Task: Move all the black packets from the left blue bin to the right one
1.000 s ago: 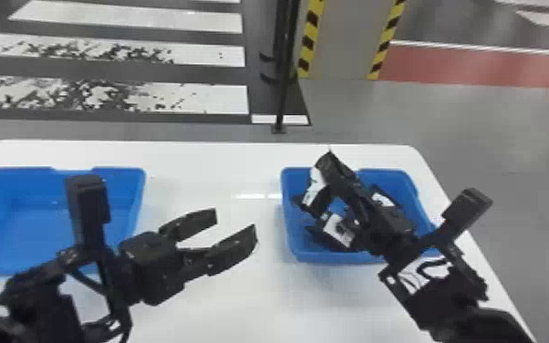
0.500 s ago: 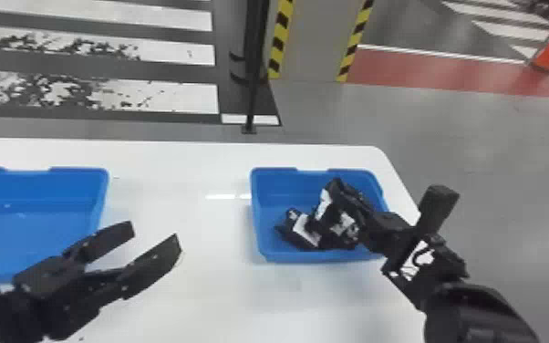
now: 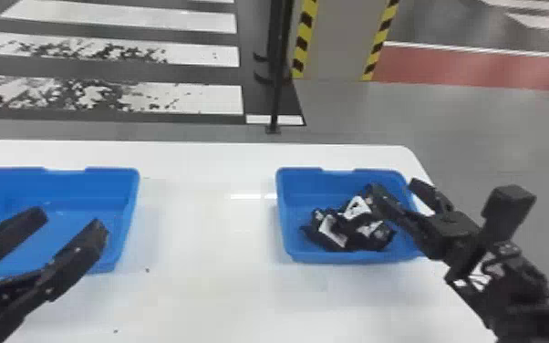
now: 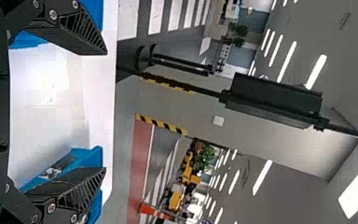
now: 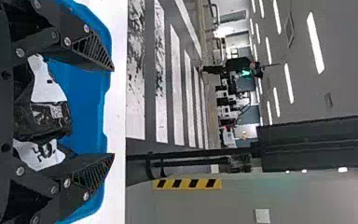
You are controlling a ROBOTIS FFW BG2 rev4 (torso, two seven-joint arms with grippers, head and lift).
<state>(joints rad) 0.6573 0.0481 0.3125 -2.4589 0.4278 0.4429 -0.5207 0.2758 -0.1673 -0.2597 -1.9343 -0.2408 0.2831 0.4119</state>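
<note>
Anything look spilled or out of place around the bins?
No spill visible: black packets lie jumbled inside the right blue bin. Small dark specks stand out against the white table; what they are is unclear.

Right gripper [image 5: 113, 113], fingers spread apart; black packets [image 5: 49, 119] with white labels, lying in the blue bin [image 5: 81, 98]; white table [image 5: 117, 107] beside the bin; striped crossing [image 5: 160, 93] beyond.

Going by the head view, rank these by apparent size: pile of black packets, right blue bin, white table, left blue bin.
1. White table
2. Left blue bin and right blue bin: too alike to rank, with the left gripper hiding part of one
3. Pile of black packets
</note>
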